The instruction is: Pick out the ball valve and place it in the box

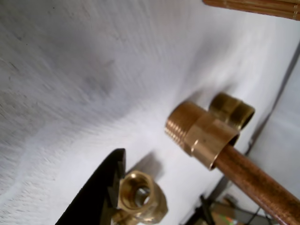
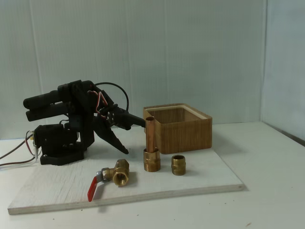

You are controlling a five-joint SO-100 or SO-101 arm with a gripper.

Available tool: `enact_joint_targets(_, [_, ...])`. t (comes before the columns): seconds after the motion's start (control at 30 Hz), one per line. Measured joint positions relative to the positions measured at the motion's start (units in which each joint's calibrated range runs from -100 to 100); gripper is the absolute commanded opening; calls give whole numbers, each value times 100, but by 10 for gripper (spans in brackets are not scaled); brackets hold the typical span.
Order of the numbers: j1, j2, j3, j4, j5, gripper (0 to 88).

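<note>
The ball valve (image 2: 117, 175) lies on the white board, its round brass opening facing the fixed camera and its red lever (image 2: 95, 186) pointing down-left. My gripper (image 2: 132, 143) hangs open just above and behind it. One finger points down toward the valve body and the other points right toward the box (image 2: 183, 129). In the wrist view one black finger (image 1: 98, 192) sits right beside the ball valve's (image 1: 139, 194) threaded opening, and nothing is gripped. The wooden box's rim (image 1: 262, 7) crosses the top right corner.
An upright brass fitting with a copper pipe (image 2: 151, 148) stands between the valve and the box, close to my upper finger. A short brass nipple (image 2: 178, 165) sits to its right. Both appear in the wrist view as fitting (image 1: 201, 133) and nipple (image 1: 232, 110). The white board (image 2: 57, 188) has free room at its left.
</note>
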Motion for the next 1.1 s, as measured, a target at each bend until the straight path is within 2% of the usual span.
enact_joint_targets(0.1, [207,0,0,34,-98,410])
enact_joint_targets(0.2, [1171,0,0,60,-176,410])
enact_joint_targets(0.33, [1401,0,0,69,-186,410])
enact_joint_targets(1.1, [1438,0,0,69,-186,410])
